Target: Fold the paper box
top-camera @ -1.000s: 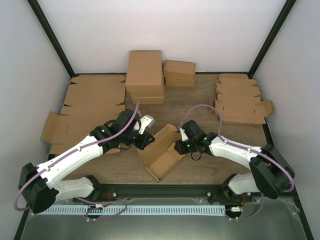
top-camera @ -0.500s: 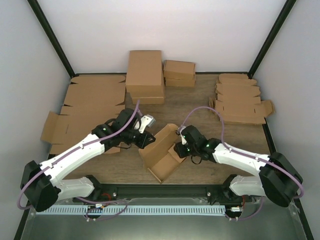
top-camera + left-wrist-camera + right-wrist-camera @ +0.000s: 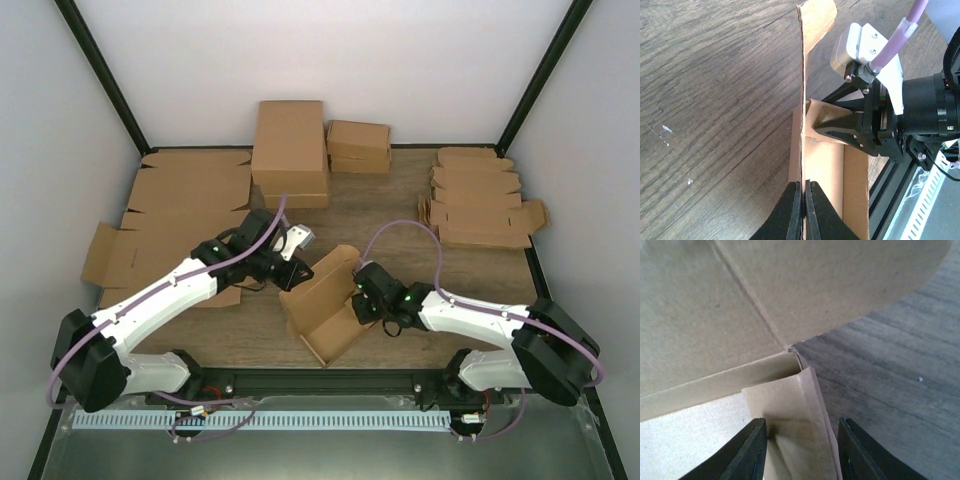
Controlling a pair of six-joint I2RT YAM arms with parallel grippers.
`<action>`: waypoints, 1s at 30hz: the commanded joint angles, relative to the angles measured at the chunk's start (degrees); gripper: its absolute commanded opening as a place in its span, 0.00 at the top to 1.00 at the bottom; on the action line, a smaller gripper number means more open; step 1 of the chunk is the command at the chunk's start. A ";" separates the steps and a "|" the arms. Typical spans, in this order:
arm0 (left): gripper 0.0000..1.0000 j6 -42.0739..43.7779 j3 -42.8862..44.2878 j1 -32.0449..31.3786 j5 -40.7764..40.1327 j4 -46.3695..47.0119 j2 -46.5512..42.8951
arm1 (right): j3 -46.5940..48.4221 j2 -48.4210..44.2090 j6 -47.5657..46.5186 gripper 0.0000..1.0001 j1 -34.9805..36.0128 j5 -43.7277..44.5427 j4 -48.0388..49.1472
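Plain brown paper box (image 3: pixel 322 300); left hand (image 3: pixel 804 192) pinching its upright wall.

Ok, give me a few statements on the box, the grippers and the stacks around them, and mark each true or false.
1. The left gripper is shut on an upright wall of the paper box. True.
2. The right gripper is shut with nothing between its fingers. False: its jaws stand apart, one on either side of a folded flap at a corner of the box.
3. The paper box lies fully flat on the table. False: its walls stand up and its inside shows.
4. A stack of flat die-cut pieces lies at the far right of the table. True.
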 commanded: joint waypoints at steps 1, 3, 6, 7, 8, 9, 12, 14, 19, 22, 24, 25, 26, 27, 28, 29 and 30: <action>0.96 1.92 2.11 0.48 1.12 -0.51 1.24 | 1.74 0.34 3.91 0.59 2.55 1.94 -3.35; 0.96 2.39 2.61 0.55 1.22 -0.57 1.59 | 1.93 0.20 5.51 0.63 3.94 3.10 -4.64; 0.96 3.27 3.32 0.49 1.37 -0.77 1.96 | 2.04 0.52 7.62 0.71 5.34 5.61 -6.05; 0.96 3.47 3.54 0.49 1.41 -0.86 2.13 | 2.05 0.85 7.79 0.73 5.53 6.27 -6.40; 0.96 3.59 3.76 0.49 1.49 -0.97 2.19 | 2.16 1.20 7.93 0.73 5.70 6.80 -6.68; 0.96 3.71 3.95 0.49 1.64 -1.02 2.29 | 2.37 1.68 7.91 0.74 6.00 7.15 -6.86; 0.96 3.95 4.35 0.48 1.57 -1.32 2.28 | 4.19 3.95 8.60 0.79 7.68 9.94 -8.82; 0.96 4.11 4.46 0.50 1.45 -1.34 2.14 | 5.56 5.86 9.67 0.94 8.74 12.27 -10.82; 0.95 4.12 4.74 0.52 1.64 -1.43 2.24 | 8.36 10.42 13.59 0.97 11.62 18.88 -15.95; 0.93 4.24 4.77 0.54 1.90 -1.43 2.29 | 10.26 13.86 16.20 0.96 14.04 21.53 -18.74; 0.91 4.18 4.78 0.53 2.03 -1.48 2.22 | 11.15 15.20 17.34 0.92 14.66 21.69 -19.22; 0.89 4.23 4.74 0.48 2.04 -1.57 2.13 | 11.30 15.26 17.36 0.91 14.63 21.06 -18.69; 0.87 4.15 4.72 0.52 2.05 -1.58 1.99 | 11.17 14.87 17.32 0.88 14.65 20.16 -17.94; 0.84 4.14 4.68 0.55 2.12 -1.54 1.75 | 10.94 14.18 17.35 0.86 14.65 19.38 -16.97; 0.81 4.07 4.59 0.48 2.13 -1.48 1.54 | 10.58 13.05 17.24 0.82 14.67 18.48 -15.63; 0.78 3.99 4.49 0.55 2.13 -1.43 1.24 | 10.09 11.78 17.19 0.79 14.64 17.60 -14.39; 0.75 3.96 4.39 0.51 2.08 -1.39 0.92 | 9.55 10.49 17.12 0.75 14.65 16.91 -13.16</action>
